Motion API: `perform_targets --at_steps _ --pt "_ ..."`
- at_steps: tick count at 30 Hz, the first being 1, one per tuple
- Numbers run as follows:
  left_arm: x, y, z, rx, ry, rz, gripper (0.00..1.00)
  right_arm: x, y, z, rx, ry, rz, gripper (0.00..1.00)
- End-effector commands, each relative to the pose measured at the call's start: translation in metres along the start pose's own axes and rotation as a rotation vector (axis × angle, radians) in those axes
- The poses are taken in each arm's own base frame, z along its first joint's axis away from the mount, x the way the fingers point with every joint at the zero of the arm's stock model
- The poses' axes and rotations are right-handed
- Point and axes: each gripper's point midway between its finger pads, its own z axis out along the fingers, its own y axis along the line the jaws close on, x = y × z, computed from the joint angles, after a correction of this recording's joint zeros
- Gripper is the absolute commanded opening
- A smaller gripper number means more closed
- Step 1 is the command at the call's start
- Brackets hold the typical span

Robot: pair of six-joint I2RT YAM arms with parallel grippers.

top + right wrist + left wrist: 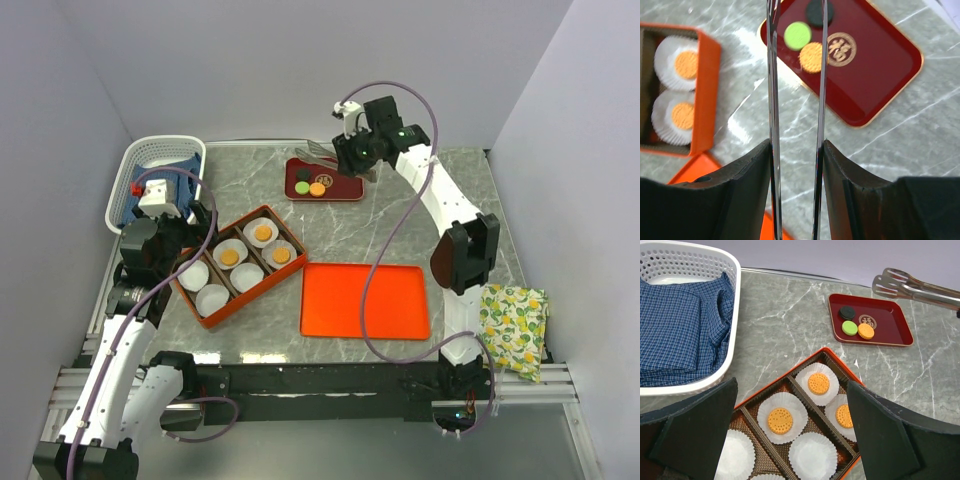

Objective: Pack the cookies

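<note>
right claw (796, 150) clamped on tongs (912, 289) over red tray (880, 65) with three cookies (811, 56) — left claw (792, 390) wide open above box (709, 90)

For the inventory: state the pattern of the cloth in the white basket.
The cloth is blue check, clearest in the left wrist view.

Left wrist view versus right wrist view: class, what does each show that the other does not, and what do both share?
Only left wrist: a white basket holding a blue checked cloth, and empty paper cups in the orange box. Only right wrist: the right gripper clamping the tongs, and a corner of the flat orange tray. Both: the red tray with the black cookie, green cookie and orange cookie, the tongs, and filled cups in the box.
</note>
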Motion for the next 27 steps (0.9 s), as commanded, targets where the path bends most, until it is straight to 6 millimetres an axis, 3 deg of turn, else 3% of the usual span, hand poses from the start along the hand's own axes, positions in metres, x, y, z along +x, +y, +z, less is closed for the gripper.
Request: perform_targets --at_steps 1,12,27 --pt "-0.008 0.001 0.001 -0.001 -0.038 0.02 0.97 -0.008 -0.005 0.017 -0.013 -0.017 0.035 0.5" --pt "-0.008 0.001 0.001 -0.001 -0.036 0.02 0.96 0.006 -0.016 0.047 0.004 0.022 0.046 0.5" --pt "-0.007 0.002 0.002 -0.004 -0.03 0.022 0.96 0.007 -0.027 0.074 0.022 0.024 0.055 0.51"
